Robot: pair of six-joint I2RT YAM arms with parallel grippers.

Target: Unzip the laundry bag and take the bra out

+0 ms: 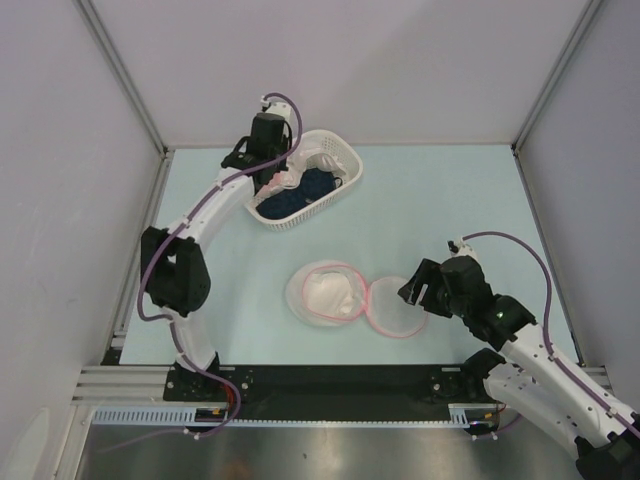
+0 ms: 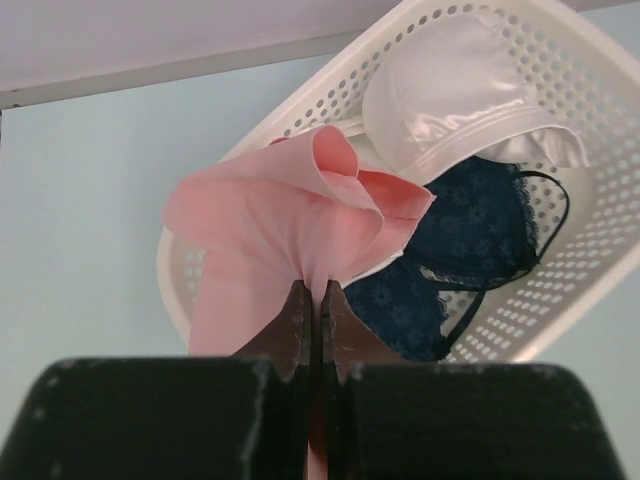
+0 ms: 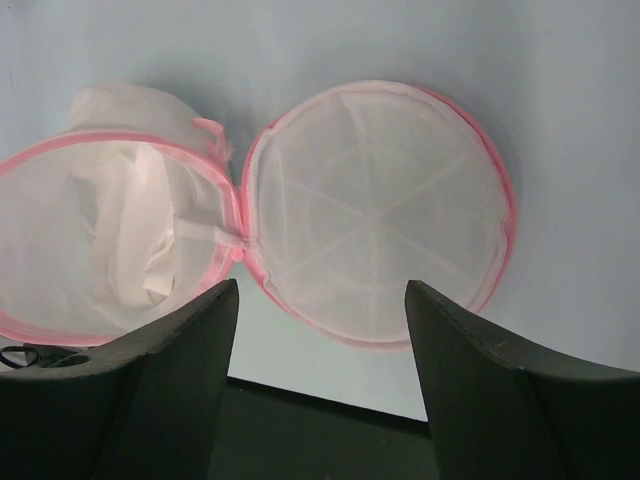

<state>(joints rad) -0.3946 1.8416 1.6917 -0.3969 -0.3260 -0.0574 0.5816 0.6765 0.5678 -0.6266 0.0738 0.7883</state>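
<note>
The laundry bag (image 1: 325,293) lies unzipped in the middle of the table, its two pink-edged mesh halves spread side by side. In the right wrist view the flat half (image 3: 375,210) is ahead and the deeper half (image 3: 110,230), with white folds inside, is to the left. My right gripper (image 3: 322,285) is open just short of the flat half's rim, holding nothing. My left gripper (image 2: 313,295) is shut on the salmon-pink bra (image 2: 290,215), which hangs over the near end of the basket. From above, that gripper (image 1: 272,178) is at the basket's left end.
The white lattice basket (image 2: 600,120) stands at the back left and holds a white cloth (image 2: 460,90) and a dark blue lace cloth (image 2: 470,230). Its rim (image 1: 340,160) is near the back wall. Grey walls close in both sides.
</note>
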